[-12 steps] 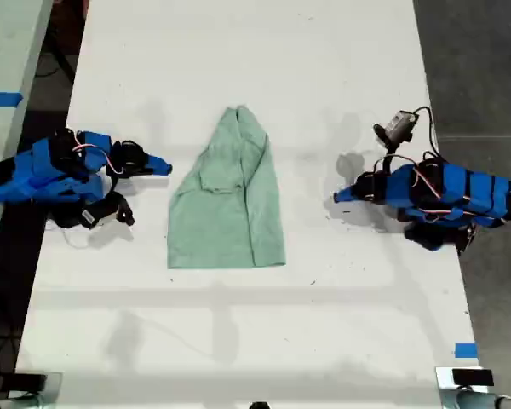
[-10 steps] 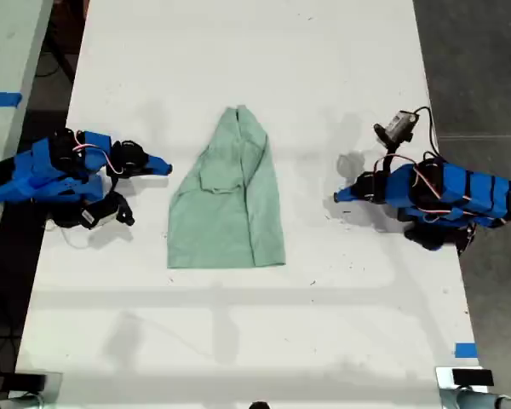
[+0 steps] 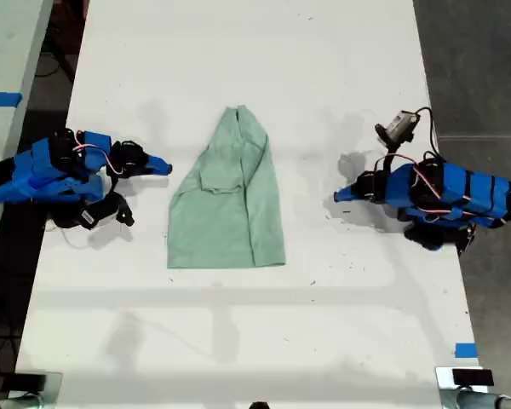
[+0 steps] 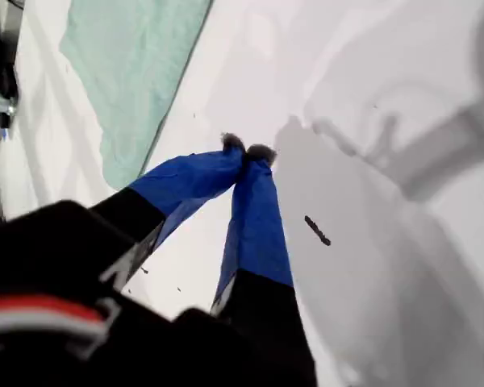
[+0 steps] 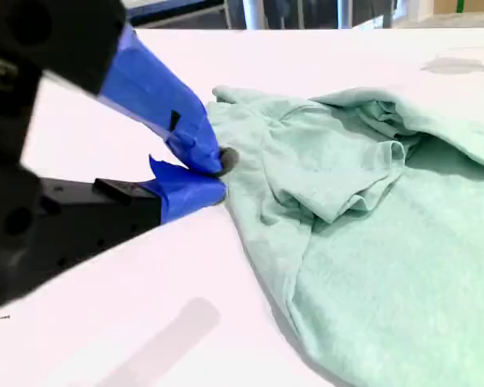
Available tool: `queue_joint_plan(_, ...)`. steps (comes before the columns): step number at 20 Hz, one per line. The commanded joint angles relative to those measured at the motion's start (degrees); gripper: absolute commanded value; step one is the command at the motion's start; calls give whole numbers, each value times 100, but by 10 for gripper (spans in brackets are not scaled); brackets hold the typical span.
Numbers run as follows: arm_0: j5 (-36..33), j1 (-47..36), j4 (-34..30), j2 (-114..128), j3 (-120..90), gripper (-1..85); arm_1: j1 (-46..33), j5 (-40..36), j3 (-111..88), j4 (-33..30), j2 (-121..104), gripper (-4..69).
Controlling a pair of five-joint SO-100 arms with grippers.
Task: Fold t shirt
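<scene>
Change since the earlier frames: none that we can make out; both arms and the cloth lie as they did a moment ago.

Item: one pale mint-green soft cloth t shirt [image 3: 229, 198], plain, wrinkled, lying mid-way across the white flat desk [image 3: 255, 51] between the two arms. It tapers to a narrow end toward the top of the exterior view and runs out to a straight broad hem toward the bottom. A fold ridge crosses its middle, and a layer is lapped over along one long side.

Handling, in our judgement: light, limp and not fragile. It will drape and slide on the smooth desk, so a pinch should take an edge or corner through all layers. The two hem corners look the best holds.

My first pincer [image 4: 246, 151], blue-tipped, sits on the exterior view's right [image 3: 339, 196], well apart from the shirt. Its tips meet and hold nothing, hovering close over bare desk.

My second pincer [image 5: 220, 173], on the exterior view's left [image 3: 164, 168], has its tips pressed together just beside the shirt's near edge. We see no cloth caught between them, and cannot tell whether they brush it.
</scene>
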State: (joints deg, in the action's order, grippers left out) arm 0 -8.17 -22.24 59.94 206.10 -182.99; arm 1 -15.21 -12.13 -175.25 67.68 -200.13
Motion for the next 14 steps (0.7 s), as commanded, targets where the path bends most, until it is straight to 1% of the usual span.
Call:
queue_joint_plan(1, -105, 158, -158, 35, -62, -1, 9, -18, -316, 0, -97, 9)
queue_joint_plan(5, 0, 158, -62, 35, -44, -1, 26, -26, -316, -9, -97, 9)
queue_joint_plan(6, 185, 132, -26, 0, 44, -1, 26, -18, -316, -9, -97, 9)
queue_joint_plan(7, 615, 79, 211, -334, 360, -1, 26, -18, -316, -9, -97, 9)
queue_joint_plan(8, 817, 264, 123, -1099, 782, -1, 18, -18, -316, -9, -97, 9)
queue_joint_plan(9, 1204, 694, -18, -2285, 1371, -1, 9, -18, -316, -9, -97, 9)
queue_joint_plan(10, 1485, 1160, 44, -3577, 2118, -1, -9, -26, -316, -9, -97, 9)
queue_joint_plan(11, 1925, 1688, 272, -4518, 2865, -1, -9, -26, -316, -9, -97, 9)
queue_joint_plan(12, 2197, 2030, 396, -5159, 3366, 0, 9, -18, -316, -9, -97, 9)
queue_joint_plan(14, 2742, 2663, 492, -6144, 3876, 93, 26, -9, -316, -9, -97, 9)
